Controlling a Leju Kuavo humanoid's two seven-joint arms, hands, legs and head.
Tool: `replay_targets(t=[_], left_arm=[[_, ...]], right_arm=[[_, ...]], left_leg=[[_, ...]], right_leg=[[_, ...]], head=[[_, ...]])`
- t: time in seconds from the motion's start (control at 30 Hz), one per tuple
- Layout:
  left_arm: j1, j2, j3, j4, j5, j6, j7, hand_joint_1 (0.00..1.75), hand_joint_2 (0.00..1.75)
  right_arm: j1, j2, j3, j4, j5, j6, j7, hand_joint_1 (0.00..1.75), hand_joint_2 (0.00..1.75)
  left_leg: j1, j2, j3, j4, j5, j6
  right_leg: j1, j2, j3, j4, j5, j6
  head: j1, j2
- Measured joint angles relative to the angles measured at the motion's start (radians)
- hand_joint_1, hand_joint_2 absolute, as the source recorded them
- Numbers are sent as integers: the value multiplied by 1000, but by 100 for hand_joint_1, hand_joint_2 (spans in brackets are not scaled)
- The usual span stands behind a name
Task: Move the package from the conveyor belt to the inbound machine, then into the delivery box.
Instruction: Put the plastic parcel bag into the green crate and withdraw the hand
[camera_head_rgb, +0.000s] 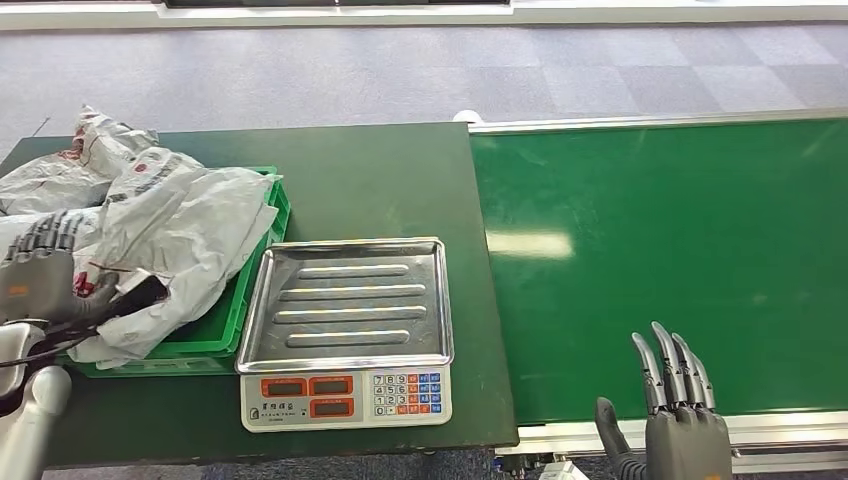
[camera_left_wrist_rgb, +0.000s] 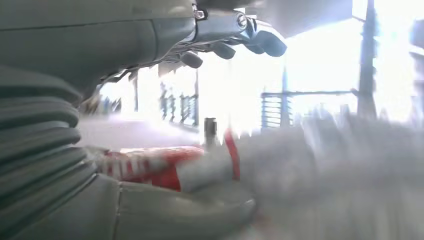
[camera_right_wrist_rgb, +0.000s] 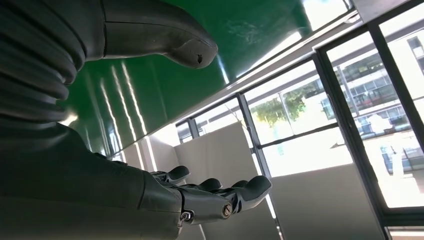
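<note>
The left hand (camera_head_rgb: 40, 285) is open over a crumpled white plastic package (camera_head_rgb: 170, 235) lying in the green plastic crate (camera_head_rgb: 262, 270) on the dark green bench (camera_head_rgb: 380, 180); the right wrist view shows the right hand (camera_right_wrist_rgb: 215, 197) empty, fingers spread, windows behind

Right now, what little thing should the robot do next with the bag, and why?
Probably draw the open left hand away from the bag. The white package already lies on the pile in the green box, while the scale tray and conveyor belt hold nothing.

White packages (camera_head_rgb: 160, 225) with red print fill a green crate (camera_head_rgb: 225, 330); silver ribbed scale tray (camera_head_rgb: 350, 305); green belt (camera_head_rgb: 680, 260).
</note>
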Motion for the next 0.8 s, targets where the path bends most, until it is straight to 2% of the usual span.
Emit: replay_targets(t=[0.13, 0.3, 0.63, 0.8], left_arm=[[-23, -37, 66, -67, 118, 49, 8, 0, 0], [-24, -69, 115, -156, 235, 94, -68, 0, 0], [8, -126, 115, -355, 417, 184, -189, 0, 0], [90, -167, 88, -500, 466, 254, -257, 0, 0]], right_arm=[[-5, 11, 0, 5, 12, -2, 7, 0, 175], [-17, 16, 0, 15, 9, -3, 3, 0, 175], [-18, 24, 0, 23, 15, -20, 3, 0, 175], [11, 36, -3, 14, -31, -62, -9, 0, 175]], left_leg=[[0, 1, -2, 0, -1, 0], [0, 1, 0, 0, 0, 0], [0, 1, 0, 0, 0, 0], [-1, 1, 0, 0, -1, 1]], right_leg=[[0, 1, 0, 0, 0, 0], [0, 1, -1, 0, 0, 0], [0, 1, -1, 0, 0, 0], [0, 1, -1, 0, 0, 0]], head=[[0, 0], [0, 0], [0, 0], [0, 0]])
